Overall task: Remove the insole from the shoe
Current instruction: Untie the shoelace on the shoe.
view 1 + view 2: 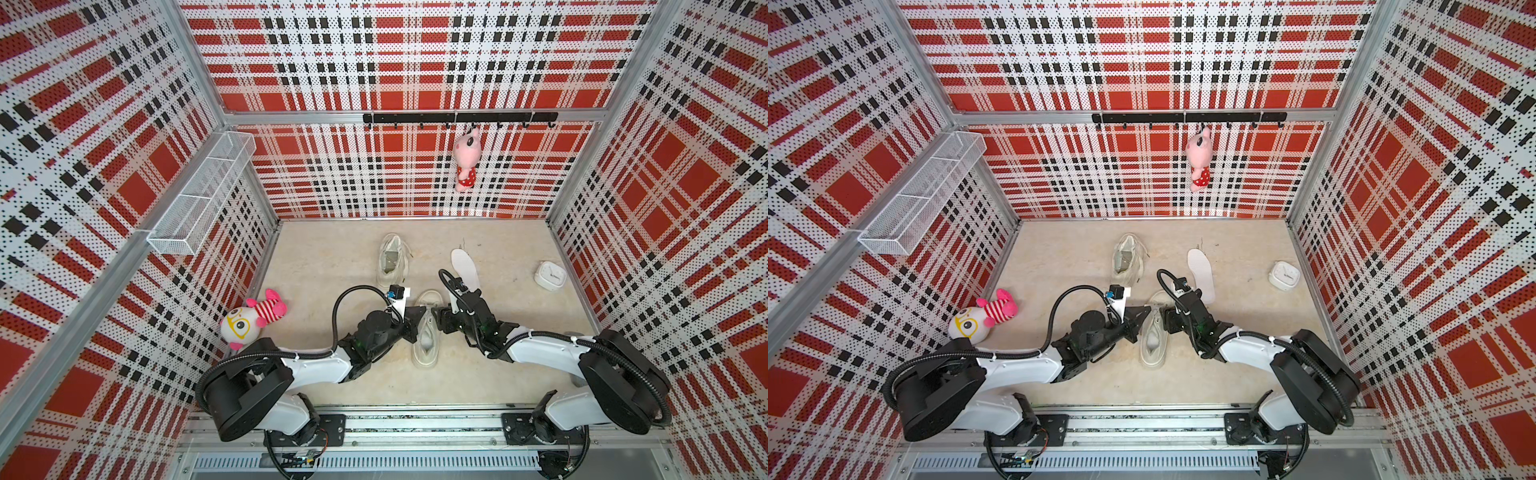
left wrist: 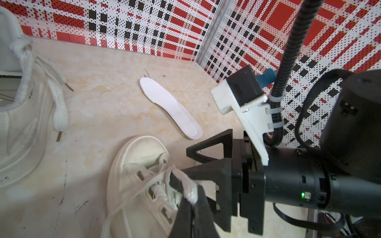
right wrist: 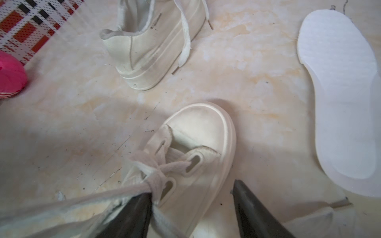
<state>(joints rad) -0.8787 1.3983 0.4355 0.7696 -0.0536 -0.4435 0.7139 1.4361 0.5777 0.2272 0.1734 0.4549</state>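
Shoe (image 1: 427, 345) lies lengthwise between the grippers, both equally near — insole presumably still inside, along that axis. Left gripper (image 1: 419, 312) clamps its lace; right gripper (image 3: 191, 188) straddles the opposite side, jaws apart.

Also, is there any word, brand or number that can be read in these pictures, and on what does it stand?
None can be read.
The white clock: dial marks too small.
The far shoe: dark mark on its side, too blurred.
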